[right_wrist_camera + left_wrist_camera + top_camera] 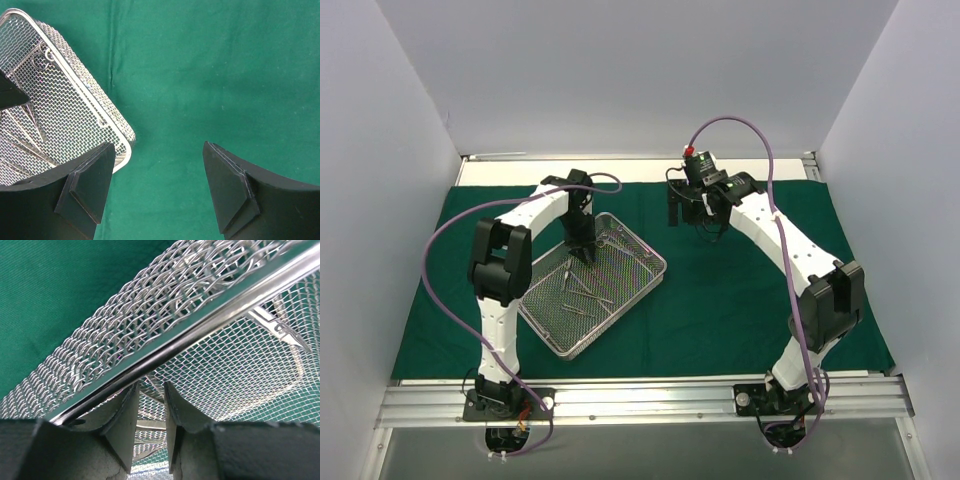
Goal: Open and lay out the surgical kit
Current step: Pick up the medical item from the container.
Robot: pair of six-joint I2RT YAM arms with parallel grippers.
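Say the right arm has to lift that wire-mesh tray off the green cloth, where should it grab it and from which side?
Probably the short end wall of the wire-mesh tray nearest the right tool, from straight above, one finger inside and one outside. That wall is thin and upright under a stiff rod rim, but the left tool is close to that end.

Green drape lies spread flat — silver mesh tray (angled) holds loose steel instruments.
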